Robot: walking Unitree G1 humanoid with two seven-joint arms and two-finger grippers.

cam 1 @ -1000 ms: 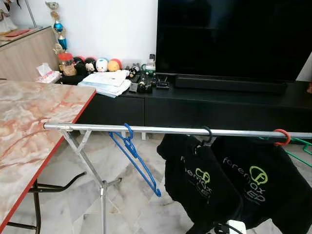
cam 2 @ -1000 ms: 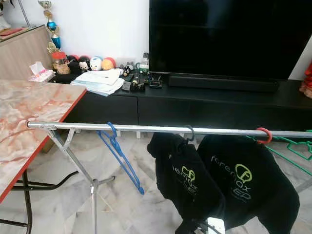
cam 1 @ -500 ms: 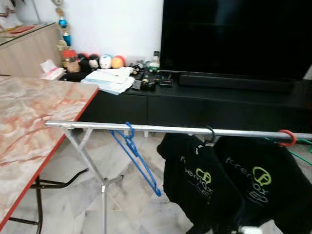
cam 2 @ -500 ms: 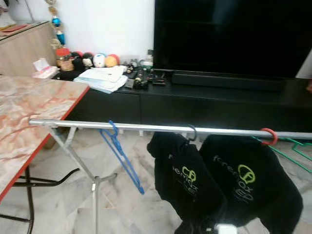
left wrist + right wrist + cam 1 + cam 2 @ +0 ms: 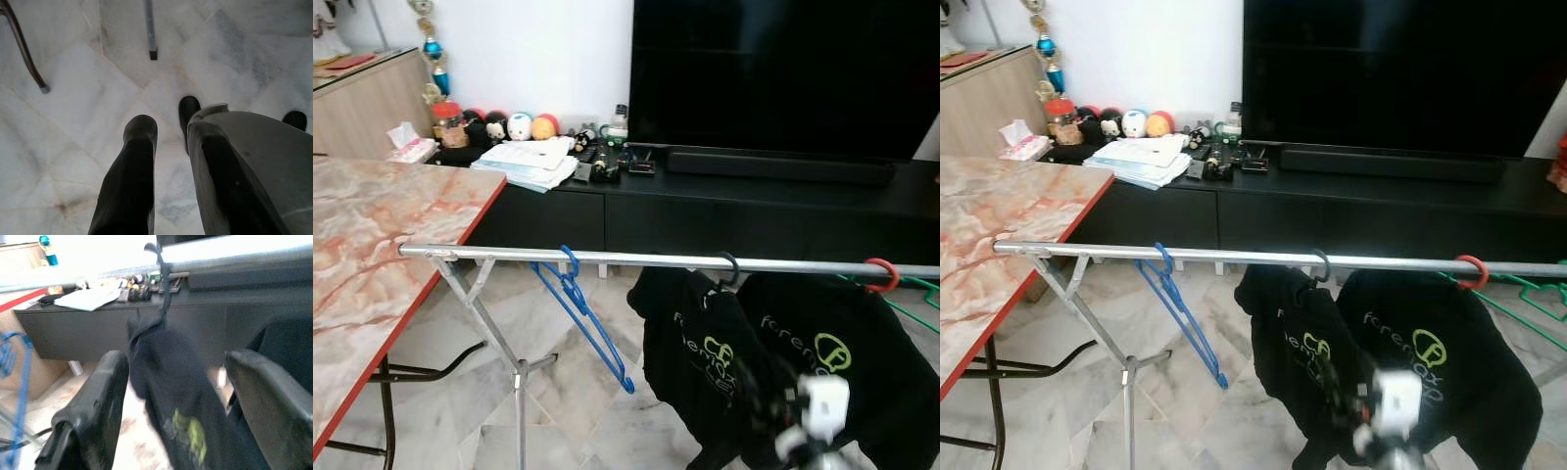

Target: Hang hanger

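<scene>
While the black hanger with its soft, floppy shirt hangs on the rail, the right gripper stands spread before it; the stiff hook looks like the surest hold. The left gripper hangs idle, slightly parted.

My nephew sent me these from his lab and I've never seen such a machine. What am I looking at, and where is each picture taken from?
It is a wheeled humanoid robot with two arms, each ending in a gripper of two long black fingers. The two wide pictures come from cameras in its head, looking down at a metal drying rail. On it hang an empty blue hanger, two black shirts, and a green hanger at the far end. A marble-patterned table stands to the left.

The other two pictures come from wrist cameras. The right gripper is open, facing a black shirt and holding nothing. The left gripper points at the floor.
</scene>
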